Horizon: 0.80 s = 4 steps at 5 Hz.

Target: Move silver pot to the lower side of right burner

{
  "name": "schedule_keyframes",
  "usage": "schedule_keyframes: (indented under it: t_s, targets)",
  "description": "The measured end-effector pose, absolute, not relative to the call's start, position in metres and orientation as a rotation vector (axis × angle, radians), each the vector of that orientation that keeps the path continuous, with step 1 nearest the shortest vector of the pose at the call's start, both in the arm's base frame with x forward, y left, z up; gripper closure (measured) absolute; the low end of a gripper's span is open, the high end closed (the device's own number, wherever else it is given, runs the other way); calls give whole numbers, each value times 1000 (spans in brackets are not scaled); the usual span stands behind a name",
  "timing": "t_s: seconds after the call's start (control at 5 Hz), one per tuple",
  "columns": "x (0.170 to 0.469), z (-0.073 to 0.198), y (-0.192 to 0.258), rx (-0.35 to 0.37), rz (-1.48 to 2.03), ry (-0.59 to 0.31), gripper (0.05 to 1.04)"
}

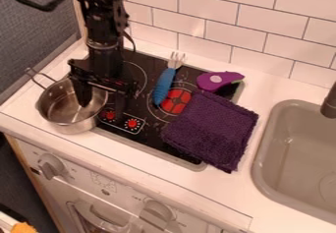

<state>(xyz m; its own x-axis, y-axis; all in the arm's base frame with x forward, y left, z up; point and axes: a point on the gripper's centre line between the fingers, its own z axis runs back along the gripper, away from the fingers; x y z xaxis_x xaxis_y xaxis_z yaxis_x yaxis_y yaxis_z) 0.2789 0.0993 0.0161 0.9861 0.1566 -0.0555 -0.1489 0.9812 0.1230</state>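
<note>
One silver pot (75,125), one blue-handled fork (163,87), one purple cloth (213,129), one purple toy piece (211,81), one black stovetop (151,142), two red stove dials (132,123), two larger front knobs (50,167), one sink (259,170), one faucet (329,102), one orange item (23,228) at lower left corner

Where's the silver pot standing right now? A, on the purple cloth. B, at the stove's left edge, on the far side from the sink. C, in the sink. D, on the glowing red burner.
B: the silver pot stands at the left edge of the stove, with the red burner and purple cloth between it and the sink.
</note>
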Motion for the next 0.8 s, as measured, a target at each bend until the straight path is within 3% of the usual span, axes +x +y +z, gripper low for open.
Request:
schedule_keyframes:
  t_s: [0.4, 0.6, 0.8]
  targets:
    - [283, 12, 99, 112, 156, 55, 733]
    - [285, 11, 99, 113, 141, 46, 933]
    - [285, 11, 97, 118, 171, 39, 1001]
